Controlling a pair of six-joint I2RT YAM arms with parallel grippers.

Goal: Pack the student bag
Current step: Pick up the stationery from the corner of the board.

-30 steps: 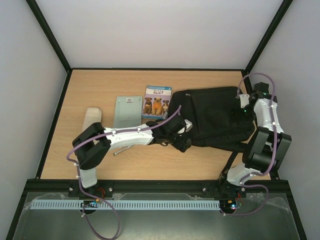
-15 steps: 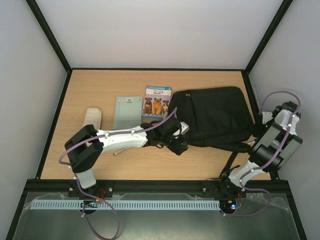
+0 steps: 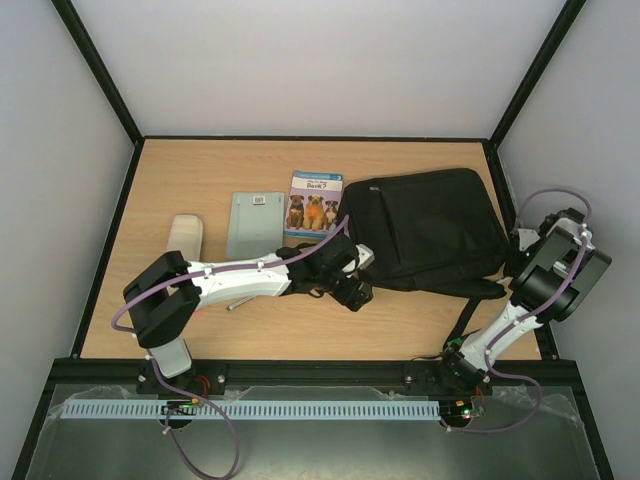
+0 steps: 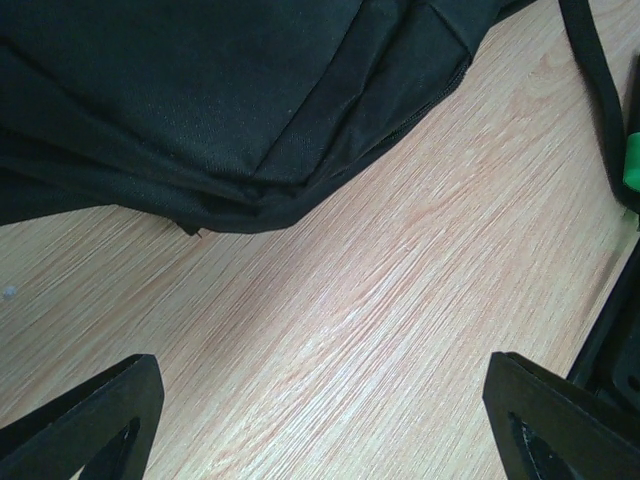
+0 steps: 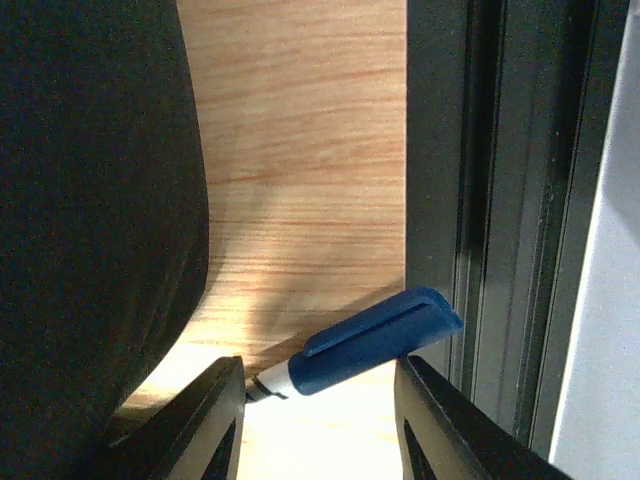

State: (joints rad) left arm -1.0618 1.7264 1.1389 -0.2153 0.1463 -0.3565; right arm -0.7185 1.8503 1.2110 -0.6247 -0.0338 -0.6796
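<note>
- Student bag (image 3: 430, 225): one. It lies flat on the right half of the tabletop (image 3: 200, 170), its right side close to the right edge. From above no opening shows, so it looks shut and not yet ready to take anything.
- Left claw (image 4: 322, 365): its fingers stand wide apart with only bare wood between them. It is low over the tabletop just beside the near-left corner of the bag. This looks like a position for working the bag's edge or zip, though nothing is gripped.
- Right claw (image 5: 318, 370): at the right edge, between the bag and the black frame rail (image 5: 480, 200). Its fingers are partly apart with a blue-capped pen (image 5: 370, 340) lying slantwise across the gap. I cannot tell whether the pen is pinched or merely lying there.
- Loose strap (image 4: 590, 60): one seen in the left wrist view, trailing from the bag onto the wood near the left claw. It is a possible snag.
- Items left of the bag, laid out apart, presumably awaiting packing:
  - one dog-cover book (image 3: 315, 205), almost touching the bag
  - one grey-green pad (image 3: 255, 223)
  - one pale oblong item (image 3: 185, 235), kind unclear
  - one thin grey stick (image 3: 232, 305) partly under the left arm, possibly a second pen
- Arms: two.
</note>
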